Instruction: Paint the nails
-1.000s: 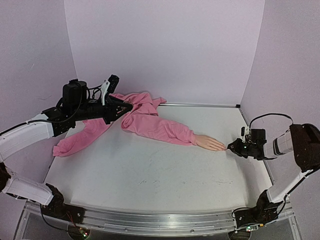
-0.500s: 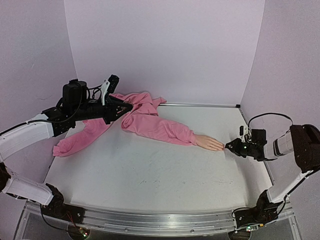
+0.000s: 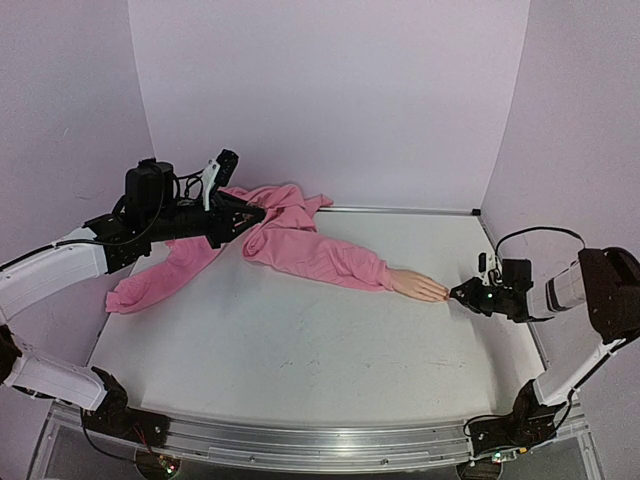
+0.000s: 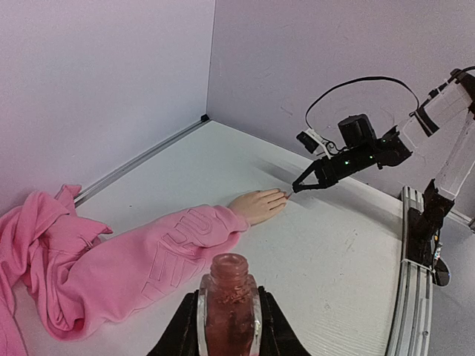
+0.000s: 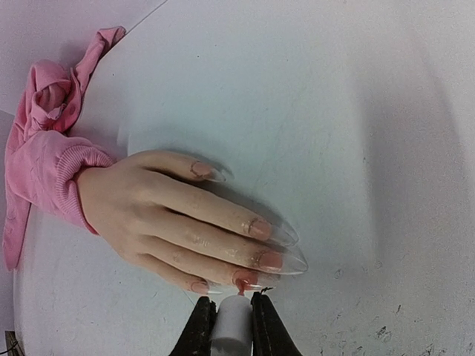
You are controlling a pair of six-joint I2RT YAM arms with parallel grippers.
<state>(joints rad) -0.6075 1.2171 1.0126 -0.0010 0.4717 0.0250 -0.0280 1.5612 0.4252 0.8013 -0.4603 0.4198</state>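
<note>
- From above, you see a white counter [image 3: 300,350], scuffed with faint dark specks, closed in by pale lilac walls [image 3: 330,100] on three sides, with a metal rail [image 3: 300,445] along its near edge.
- A pink garment [image 3: 290,240] is heaped at the far left corner. One sleeve runs out towards the right edge and ends at the mannequin hand [image 3: 420,287], which lies flat near that edge.
- Your left gripper [image 3: 250,213] hangs over the heap. Your right gripper [image 3: 462,293] sits just beside the fingertips.
- In the left wrist view, your left gripper is clamped on a small pinkish bottle [image 4: 228,297], upright, its neck uncapped.
- In the right wrist view, your right gripper is closed on a white brush handle [image 5: 233,322].
- The nails [image 5: 260,228] are long, clear and pointed, with pinkish colour at their bases. The handle points at one of the lower ones, and you cannot tell whether it touches.
</note>
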